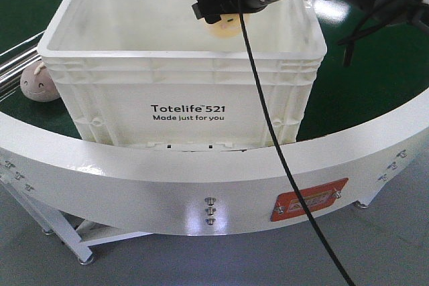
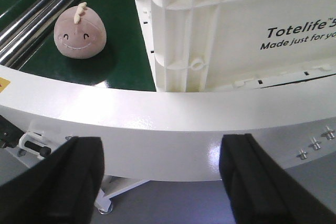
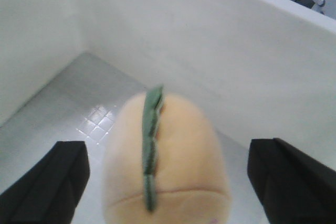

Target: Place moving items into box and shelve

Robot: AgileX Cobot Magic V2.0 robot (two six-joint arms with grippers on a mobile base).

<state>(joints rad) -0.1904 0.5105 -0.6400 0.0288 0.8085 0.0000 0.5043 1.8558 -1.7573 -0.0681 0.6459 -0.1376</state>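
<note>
Crate: here's the white Totelife 521 crate (image 1: 181,92), upright and open-topped on the green belt (image 1: 375,65), its printed face right behind the table's white curved rim (image 1: 167,179).
Right arm: it reaches in over the crate's top from the right, with the right gripper (image 1: 213,3) above the far half of the interior.
Right fingers: the right wrist view has them (image 3: 47,182) spread wide, one at each lower corner, and neither touches the toy.
Yellow plush: this one's inside the crate walls. The right wrist view shows a blurred peach-yellow plush (image 3: 168,161) with a green crest between the spread fingers, above the crate's grey gridded floor. Whether it rests on that floor I cannot tell. From the front a good part of it (image 1: 224,26) shows under the gripper.
Pink plush: outside the crate, off its left front corner, a smiling pink plush (image 2: 80,31) sits on the belt. The left wrist view gives the whole face and its small pale crest. The front view catches nearly all of it at the crate's side.
Steel rails: two shiny rails (image 2: 37,14) run past just beyond the pink plush, farther left of the crate.
Left gripper: the left gripper (image 2: 160,177) hangs well above the table top, out of the front view.
Left fingers: they (image 2: 68,177) are spread apart with nothing between them.
Cable: only the front view shows a black cable (image 1: 281,159) dropping across the crate's front face and over the rim.
</note>
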